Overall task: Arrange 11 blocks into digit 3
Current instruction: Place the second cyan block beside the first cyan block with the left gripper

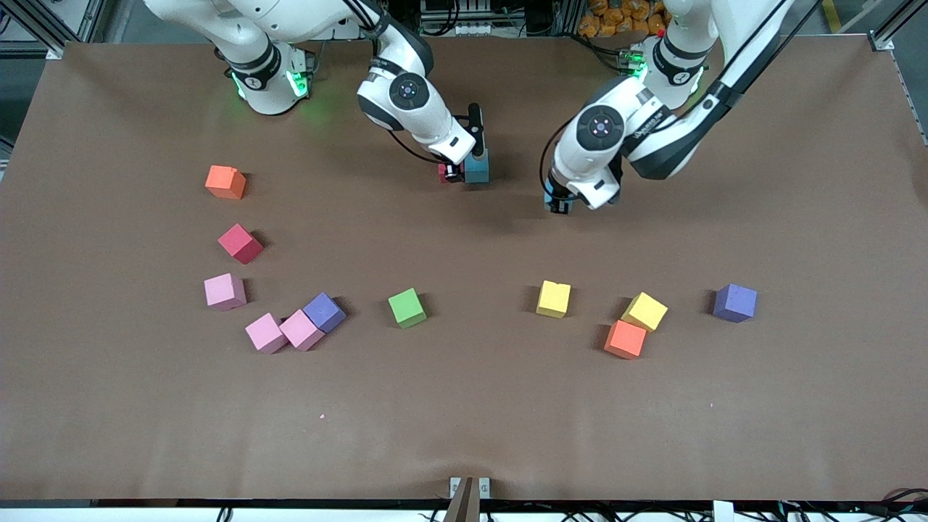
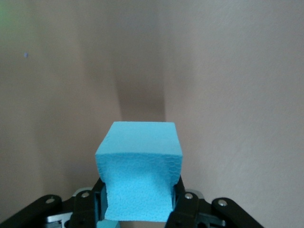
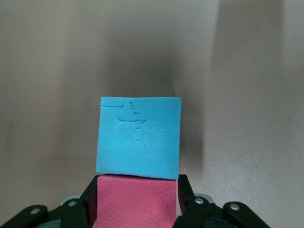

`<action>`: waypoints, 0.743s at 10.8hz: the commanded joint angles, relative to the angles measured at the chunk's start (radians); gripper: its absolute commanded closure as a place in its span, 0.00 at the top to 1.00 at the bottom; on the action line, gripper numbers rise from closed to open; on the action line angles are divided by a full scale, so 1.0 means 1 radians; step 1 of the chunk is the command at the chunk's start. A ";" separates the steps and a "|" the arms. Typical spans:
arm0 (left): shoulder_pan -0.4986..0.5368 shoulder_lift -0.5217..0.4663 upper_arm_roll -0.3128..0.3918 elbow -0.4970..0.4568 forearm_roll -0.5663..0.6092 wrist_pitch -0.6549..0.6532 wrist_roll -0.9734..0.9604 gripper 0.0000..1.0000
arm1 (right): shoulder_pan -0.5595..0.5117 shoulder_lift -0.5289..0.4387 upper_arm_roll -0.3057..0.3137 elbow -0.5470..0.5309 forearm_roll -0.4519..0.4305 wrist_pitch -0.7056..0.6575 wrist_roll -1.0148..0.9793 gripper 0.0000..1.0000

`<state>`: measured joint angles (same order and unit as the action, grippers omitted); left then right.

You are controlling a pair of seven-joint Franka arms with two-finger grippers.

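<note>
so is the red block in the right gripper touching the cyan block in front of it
Touching. The right wrist view shows the red block pressed edge to edge against the cyan block, no gap.

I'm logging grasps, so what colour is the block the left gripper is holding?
Cyan. The cyan block sits squeezed between the left gripper's jaws, clearest in the left wrist view.

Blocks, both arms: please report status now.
Left pincer shut on cyan block, airborne. Right pincer around red block, touching second cyan block. Nothing obstructing.
</note>
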<state>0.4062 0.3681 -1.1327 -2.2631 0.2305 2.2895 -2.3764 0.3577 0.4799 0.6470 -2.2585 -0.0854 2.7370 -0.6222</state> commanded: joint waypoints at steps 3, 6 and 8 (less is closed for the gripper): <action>0.014 -0.031 -0.050 -0.133 -0.028 0.198 -0.112 0.43 | -0.014 -0.009 0.000 0.004 -0.014 -0.005 0.007 1.00; -0.009 -0.023 -0.058 -0.150 -0.028 0.264 -0.213 0.43 | -0.023 -0.073 0.002 0.005 -0.008 -0.098 0.057 1.00; -0.064 -0.014 -0.059 -0.156 -0.028 0.320 -0.280 0.43 | -0.031 -0.142 0.003 0.008 -0.004 -0.207 0.059 1.00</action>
<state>0.3806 0.3691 -1.1802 -2.4016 0.2292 2.5672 -2.6066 0.3408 0.4224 0.6420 -2.2346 -0.0854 2.6054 -0.5917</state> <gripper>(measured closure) 0.463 0.000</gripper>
